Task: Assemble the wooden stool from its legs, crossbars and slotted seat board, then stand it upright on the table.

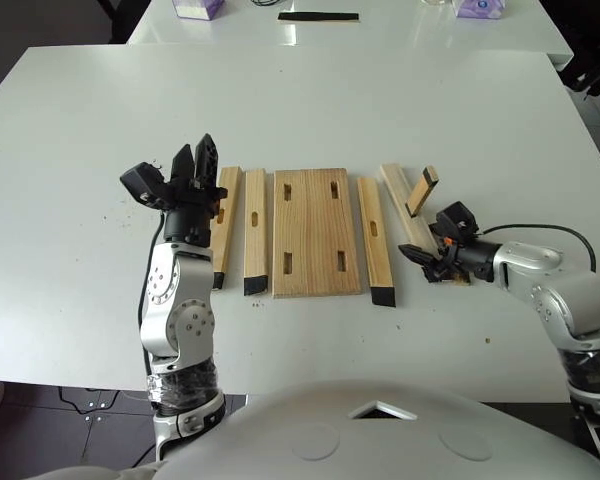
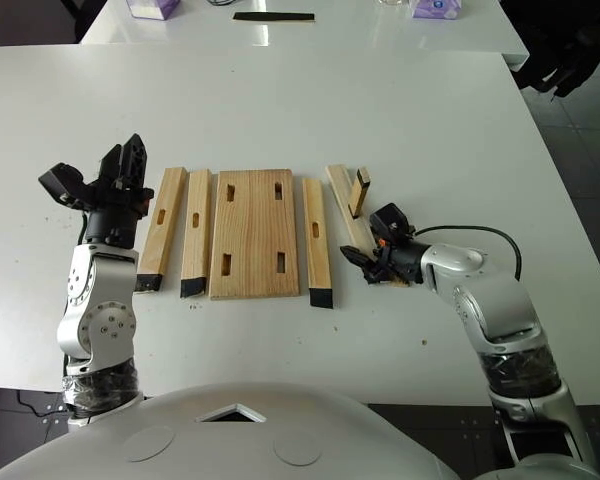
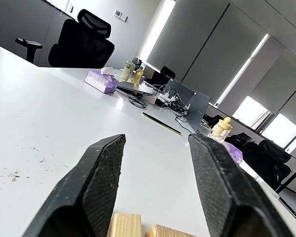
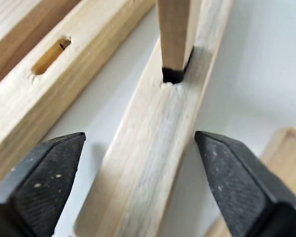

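Seat board (image 2: 255, 233) lies flat; my right gripper (image 2: 360, 267) is at the rightmost leg (image 2: 361, 233), my left gripper (image 2: 122, 155) hangs beside the leftmost leg (image 2: 163, 225).

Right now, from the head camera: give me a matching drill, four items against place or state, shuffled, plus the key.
Column one
1. flat rectangular wooden seat board with four slots
2. short wooden crossbar
3. left pincer
4. right pincer

Column two
A. open, astride the near end of the angled wooden leg
B. lying flat mid-row on the white table
C. open, raised above the table by the leftmost leg
D. tilted, one end in the angled leg's slot

Pairs: 1-B, 2-D, 3-C, 4-A
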You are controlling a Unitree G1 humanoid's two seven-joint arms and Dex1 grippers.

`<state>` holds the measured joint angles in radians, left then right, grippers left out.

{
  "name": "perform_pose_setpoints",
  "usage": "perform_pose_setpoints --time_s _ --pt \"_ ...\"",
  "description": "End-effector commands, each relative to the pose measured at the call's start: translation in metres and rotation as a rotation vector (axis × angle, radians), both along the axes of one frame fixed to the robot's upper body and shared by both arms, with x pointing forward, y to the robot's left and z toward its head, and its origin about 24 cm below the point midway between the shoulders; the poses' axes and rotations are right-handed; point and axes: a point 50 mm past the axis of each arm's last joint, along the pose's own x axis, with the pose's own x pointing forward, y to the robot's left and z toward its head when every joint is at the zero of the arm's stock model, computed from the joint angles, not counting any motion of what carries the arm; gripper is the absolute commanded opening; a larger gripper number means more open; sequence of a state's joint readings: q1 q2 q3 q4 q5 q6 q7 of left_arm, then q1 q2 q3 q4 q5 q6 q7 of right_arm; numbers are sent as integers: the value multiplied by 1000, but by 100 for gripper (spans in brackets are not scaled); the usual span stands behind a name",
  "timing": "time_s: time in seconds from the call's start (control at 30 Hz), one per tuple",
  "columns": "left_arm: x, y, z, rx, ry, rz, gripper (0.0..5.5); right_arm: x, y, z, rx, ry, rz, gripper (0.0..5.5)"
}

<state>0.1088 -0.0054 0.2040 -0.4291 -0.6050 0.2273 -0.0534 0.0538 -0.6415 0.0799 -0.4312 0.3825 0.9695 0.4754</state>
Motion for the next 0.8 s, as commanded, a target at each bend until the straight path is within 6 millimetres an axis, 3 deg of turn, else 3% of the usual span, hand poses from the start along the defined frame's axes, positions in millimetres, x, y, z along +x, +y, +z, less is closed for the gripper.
perform_pose_setpoints --time_s 0.03,0.17,0.57,0.8 --pt "-3 2 -1 7 9 9 236 -14 -4 -14 -58 44 -52 410" --pt "-1 2 -1 9 11 5 236 -26 -3 -25 -89 49 -105 387" --pt "4 6 3 29 18 -14 236 -38 9 -36 -72 41 -244 211" --pt "8 9 7 32 11 -10 236 -21 16 -22 24 -51 -336 206"
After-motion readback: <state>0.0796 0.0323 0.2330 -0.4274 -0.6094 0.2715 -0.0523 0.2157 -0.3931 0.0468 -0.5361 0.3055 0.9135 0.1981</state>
